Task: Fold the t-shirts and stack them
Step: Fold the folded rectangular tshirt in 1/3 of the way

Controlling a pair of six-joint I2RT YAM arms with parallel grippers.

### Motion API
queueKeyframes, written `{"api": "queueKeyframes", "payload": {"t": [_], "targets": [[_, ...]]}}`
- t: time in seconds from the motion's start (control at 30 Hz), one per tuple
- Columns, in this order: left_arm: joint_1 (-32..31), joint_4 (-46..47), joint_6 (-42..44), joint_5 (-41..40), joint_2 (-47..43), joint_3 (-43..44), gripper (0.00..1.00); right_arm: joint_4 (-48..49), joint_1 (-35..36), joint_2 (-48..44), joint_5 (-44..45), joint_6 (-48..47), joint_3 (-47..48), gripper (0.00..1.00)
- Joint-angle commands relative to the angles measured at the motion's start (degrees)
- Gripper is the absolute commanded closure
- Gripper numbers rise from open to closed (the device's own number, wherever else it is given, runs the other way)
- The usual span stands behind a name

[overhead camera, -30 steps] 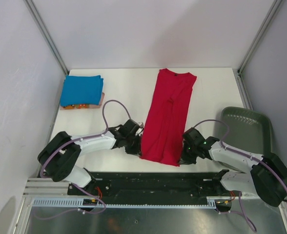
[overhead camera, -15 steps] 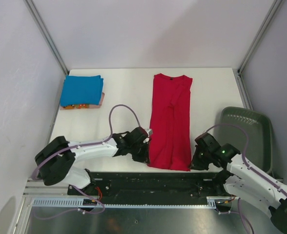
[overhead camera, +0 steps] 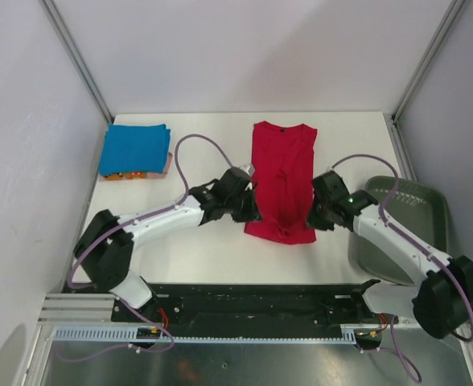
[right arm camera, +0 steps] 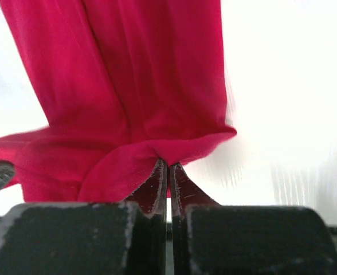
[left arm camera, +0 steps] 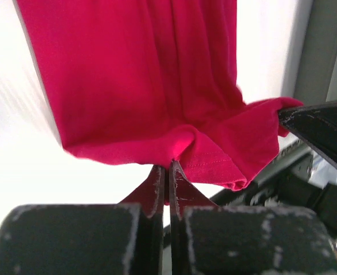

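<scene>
The red t-shirt (overhead camera: 283, 173) lies lengthwise in the middle of the table, neck toward the back, its near hem lifted and doubled over. My left gripper (overhead camera: 251, 211) is shut on the hem's left corner, and my right gripper (overhead camera: 312, 214) is shut on its right corner. In the left wrist view the red t-shirt (left arm camera: 151, 86) bunches at my left gripper (left arm camera: 169, 166). The right wrist view shows the same red t-shirt (right arm camera: 128, 80) pinched in my right gripper (right arm camera: 168, 165). A folded blue t-shirt (overhead camera: 135, 148) rests on an orange t-shirt (overhead camera: 132, 174) at the back left.
A dark grey bin (overhead camera: 413, 217) sits at the right edge of the table, right behind my right arm. The white table (overhead camera: 212, 153) is walled by pale panels at the back and on both sides.
Both grippers have carried the red shirt's near hem away from the table's front edge toward the back, so the visible shirt has shortened. The blue and orange stack has not moved.
</scene>
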Motion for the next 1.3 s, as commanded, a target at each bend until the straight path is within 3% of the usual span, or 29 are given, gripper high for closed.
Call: {"api": "queueKeyframes", "payload": {"t": [0.0,0.37,0.63,1.27], "targets": [[3.5,0.6,0.8,-3.9,6.1,8.5,1.0,9.0,-4.0,6.3,4.9,-5.8,7.5,1.0],[10.6,0.8,2.6,-4.2,22.0,23.5,1.0,23.1,-14.4,21.3,2.0,-9.7,15.4,1.0],[13.8,0.8,3.0,-3.3,29.2,29.8,1.0,28.7,-17.9,32.4,-3.0,-9.2,21.1,1.0],[18.3,0.8,6.0,3.6,36.7,39.6,1.0,28.0,-18.9,41.5,-5.3,-8.2,29.8,1.0]]}}
